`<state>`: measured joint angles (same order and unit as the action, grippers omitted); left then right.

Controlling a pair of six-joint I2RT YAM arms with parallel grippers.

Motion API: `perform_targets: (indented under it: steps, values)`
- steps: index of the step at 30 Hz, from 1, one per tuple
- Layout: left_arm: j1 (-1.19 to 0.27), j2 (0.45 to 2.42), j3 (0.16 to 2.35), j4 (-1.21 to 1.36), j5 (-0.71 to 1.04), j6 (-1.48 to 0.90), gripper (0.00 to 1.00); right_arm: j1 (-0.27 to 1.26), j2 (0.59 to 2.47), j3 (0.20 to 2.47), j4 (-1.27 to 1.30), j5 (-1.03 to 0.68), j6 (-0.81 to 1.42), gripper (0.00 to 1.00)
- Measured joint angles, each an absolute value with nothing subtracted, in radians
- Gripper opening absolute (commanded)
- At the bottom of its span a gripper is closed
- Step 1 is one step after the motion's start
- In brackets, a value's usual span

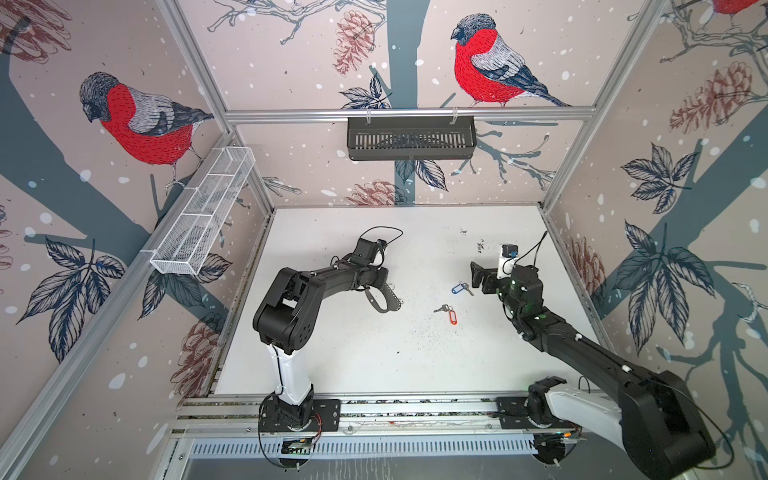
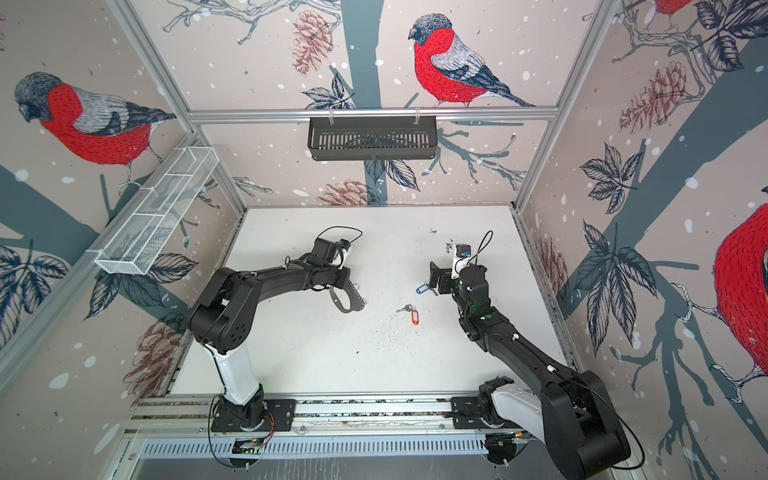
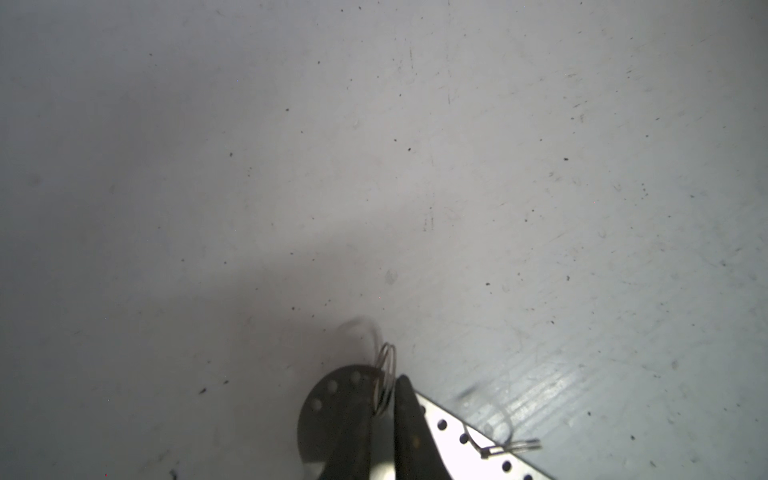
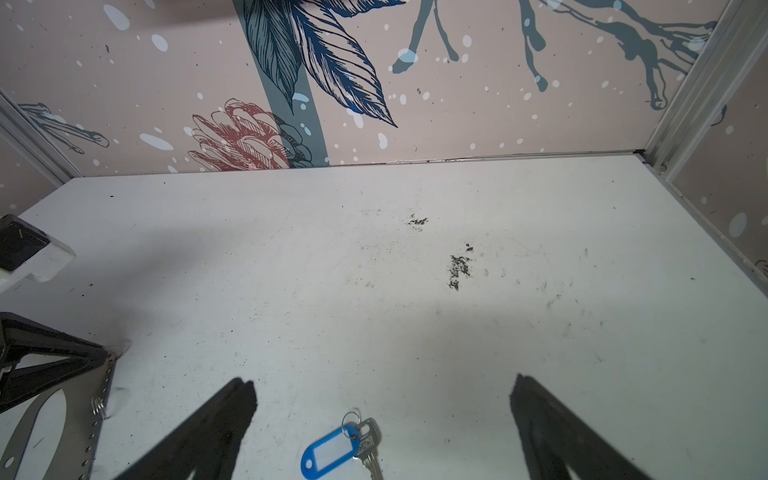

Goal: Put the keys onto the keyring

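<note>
— Any writing to read?
— The blue-tagged key (image 4: 332,451) has letters stamped on its head, too blurred to read, I think. Its label window is blank. It lies on the desk (image 1: 374,353) just beside the right end effector (image 4: 382,380), whose jaws stand wide apart and empty.
— And the keyring (image 1: 394,298)?
— It is tilted, pinched in the left end effector (image 3: 384,419). The red-tagged key (image 1: 451,316) lies nearby.

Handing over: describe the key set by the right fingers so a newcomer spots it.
On the white table, find the right arm's fingers, spread wide. The key set next to them has a blue tag; the other set has a red-orange one.
</note>
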<state>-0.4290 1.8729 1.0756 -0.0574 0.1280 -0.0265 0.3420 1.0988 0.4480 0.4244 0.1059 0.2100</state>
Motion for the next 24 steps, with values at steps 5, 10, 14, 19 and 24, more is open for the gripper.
perform_targets:
  steps: [5,10,14,19,24]
  values:
    - [-0.429,1.876,1.076,-0.057,0.128,-0.026,0.12,0.342,1.099,0.448,0.424,0.106,0.21,1.0]
    - [-0.43,1.883,1.082,-0.057,0.128,-0.026,0.13,0.342,1.098,0.448,0.424,0.106,0.21,1.0]
    - [-0.43,1.884,1.085,-0.058,0.128,-0.026,0.1,0.342,1.095,0.448,0.424,0.106,0.21,1.0]
    - [-0.43,1.889,1.093,-0.062,0.129,-0.024,0.0,0.343,1.096,0.448,0.424,0.105,0.21,1.0]
    - [-0.431,1.895,1.102,-0.065,0.136,-0.018,0.0,0.343,1.099,0.448,0.424,0.105,0.21,1.0]
